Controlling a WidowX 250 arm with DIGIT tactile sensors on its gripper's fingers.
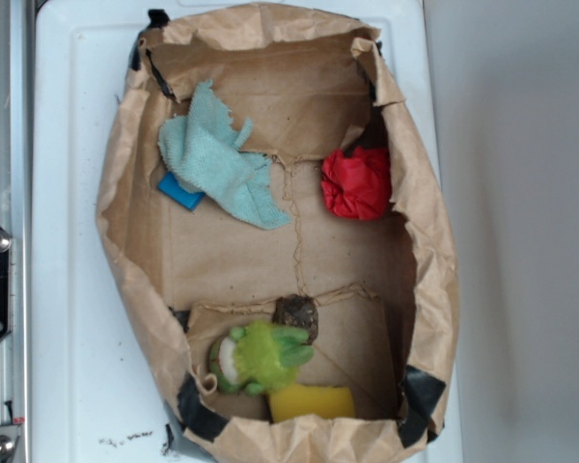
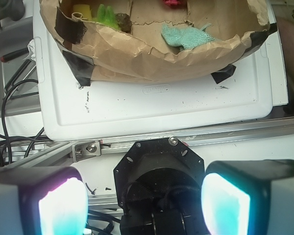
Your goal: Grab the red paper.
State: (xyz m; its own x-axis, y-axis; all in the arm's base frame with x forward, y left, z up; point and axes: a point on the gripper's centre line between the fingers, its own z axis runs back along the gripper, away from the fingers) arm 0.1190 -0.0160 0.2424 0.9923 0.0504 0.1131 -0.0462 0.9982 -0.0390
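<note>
The red paper, a wrinkly bright red wad, lies inside the brown paper bag against its right wall, in the far half. In the wrist view only a sliver of the red paper shows at the top edge, beyond the bag's rim. My gripper does not show in the exterior view. The wrist view has it well back from the bag, over the robot base, open, its two glowing pads wide apart with nothing between them.
Inside the bag lie a teal cloth, a small blue block, a green plush toy, a yellow sponge and a dark brown lump. The bag sits on a white tray. A metal rail and cables lie near the base.
</note>
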